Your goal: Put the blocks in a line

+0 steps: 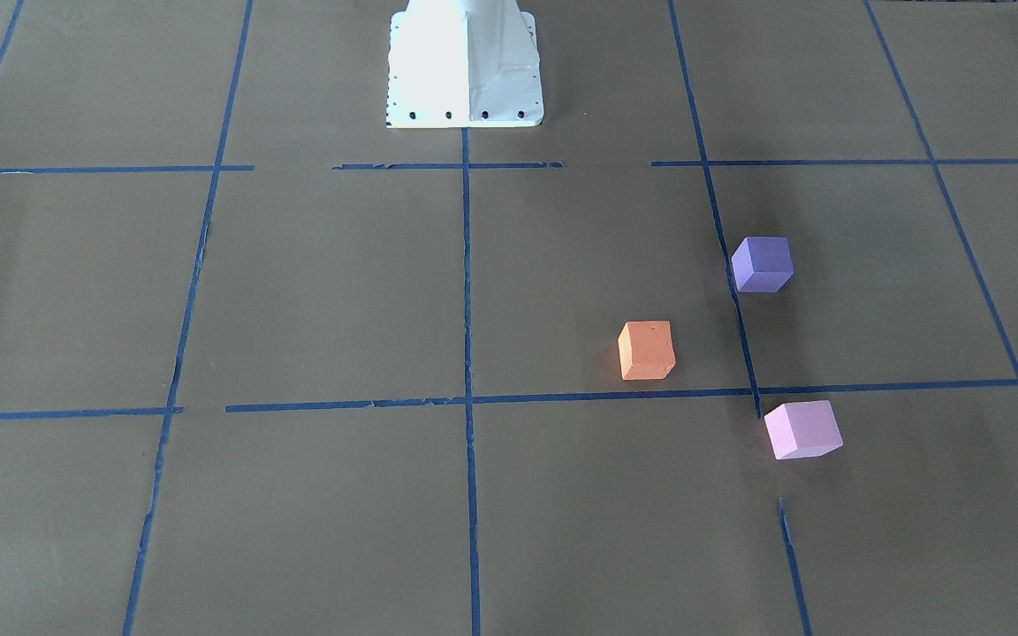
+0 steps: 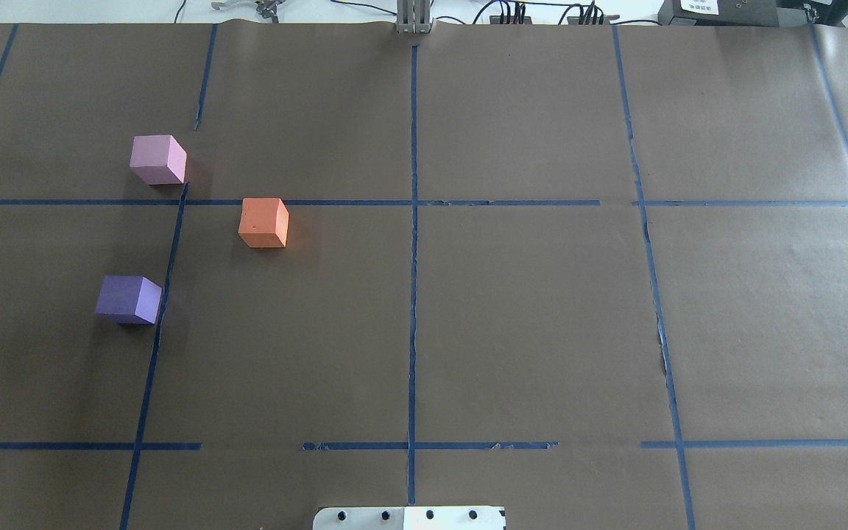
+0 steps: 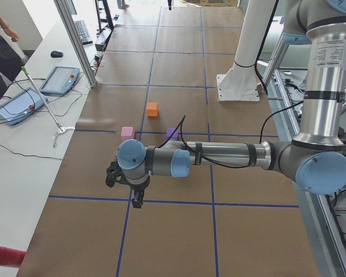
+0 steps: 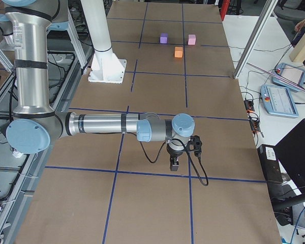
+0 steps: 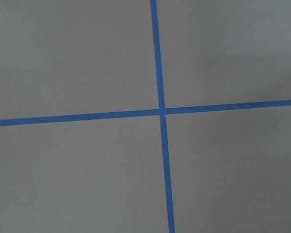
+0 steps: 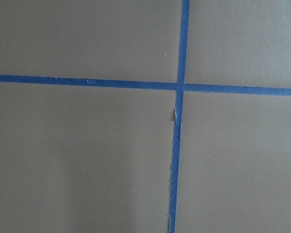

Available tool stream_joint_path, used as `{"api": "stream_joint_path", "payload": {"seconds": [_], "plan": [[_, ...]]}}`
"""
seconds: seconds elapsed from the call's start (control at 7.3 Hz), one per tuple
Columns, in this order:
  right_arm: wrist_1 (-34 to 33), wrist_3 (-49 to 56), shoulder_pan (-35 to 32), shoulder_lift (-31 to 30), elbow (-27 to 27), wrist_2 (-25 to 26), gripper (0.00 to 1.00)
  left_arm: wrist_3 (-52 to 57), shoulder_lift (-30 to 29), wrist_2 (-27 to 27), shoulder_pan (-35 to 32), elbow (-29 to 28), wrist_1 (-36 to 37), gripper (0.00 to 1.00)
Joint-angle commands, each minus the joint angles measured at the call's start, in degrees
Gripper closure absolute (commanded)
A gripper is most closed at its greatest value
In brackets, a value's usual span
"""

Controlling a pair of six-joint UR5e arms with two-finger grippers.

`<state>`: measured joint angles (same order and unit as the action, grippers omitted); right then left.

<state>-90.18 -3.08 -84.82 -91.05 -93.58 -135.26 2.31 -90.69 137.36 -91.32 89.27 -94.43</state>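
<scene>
Blocks all lay on the robot's left half of the table, overhead view: purple nearest the robot and just left of a tape line, pink farther out by the same line, orange off to the right, about midway in depth. None touching, none held. Judgement: task not begun. Cheapest fix looked to be shifting orange left into the gap between purple and pink. Come straight down, jaws square to two opposite faces, squeeze lightly as it looks like soft foam, and set down without nudging the neighbours. Left arm reached level across the table's left end, left gripper pointing down, well apart from the blocks; opening could not be told. Right gripper hung likewise at the right end, opening also unreadable. Both wrist cameras showed only tape crosses.
</scene>
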Motion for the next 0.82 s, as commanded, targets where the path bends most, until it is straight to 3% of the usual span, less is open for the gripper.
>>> {"api": "stream_joint_path", "payload": {"seconds": [0.0,0.14,0.41,0.55,0.68], "plan": [[0.0,0.0,0.0,0.0,0.0,0.0,0.00,0.1,0.2,0.3,-0.1,0.2,-5.2,0.00],[0.0,0.0,0.0,0.0,0.0,0.0,0.00,-0.2,0.4,-0.2,0.0,-0.1,-12.3,0.00],[0.0,0.0,0.0,0.0,0.0,0.0,0.00,-10.4,-0.3,-0.2,4.3,2.3,-16.1,0.00],[0.0,0.0,0.0,0.0,0.0,0.0,0.00,-22.5,-7.6,-1.3,14.3,2.6,-15.5,0.00],[0.0,0.0,0.0,0.0,0.0,0.0,0.00,-33.8,-11.8,-6.4,21.8,2.7,-14.9,0.00]]}}
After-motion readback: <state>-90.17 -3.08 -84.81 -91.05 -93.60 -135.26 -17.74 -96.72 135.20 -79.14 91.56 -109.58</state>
